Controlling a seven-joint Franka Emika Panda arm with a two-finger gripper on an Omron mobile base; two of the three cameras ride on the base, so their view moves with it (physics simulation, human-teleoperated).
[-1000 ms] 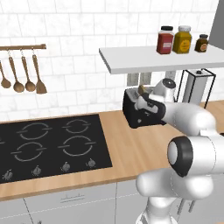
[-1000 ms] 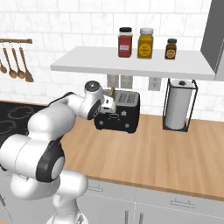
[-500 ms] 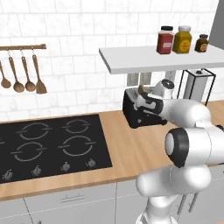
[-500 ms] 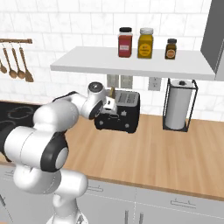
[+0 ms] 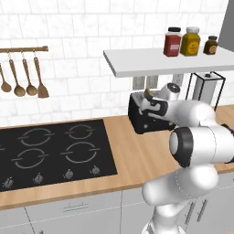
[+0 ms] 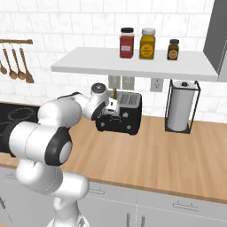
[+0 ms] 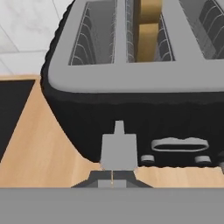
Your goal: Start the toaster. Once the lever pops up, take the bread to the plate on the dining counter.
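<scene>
1. Toaster [image 7: 131, 94] sits at the back of the wood worktop, under the wall shelf; bread [image 7: 148, 33] stands in a middle slot.
2. Gripper [image 7: 112, 177] is clenched, nothing in it, tips just above the grey lever [image 7: 118, 148] on the narrow black face.
3. Lever looks stiff and small: push it from above.
4. Bread is likely light and crumbly; pinch its top edge gently.

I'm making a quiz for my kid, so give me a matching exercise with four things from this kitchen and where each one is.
Things:
1. bread
2. toaster
3. spice jars
4. wooden spoons

Places:
A. hanging from a wall rail
B. on the wood worktop beside the hob
C. on the white shelf
D. in a toaster slot

Pairs: 1-D, 2-B, 3-C, 4-A
</scene>
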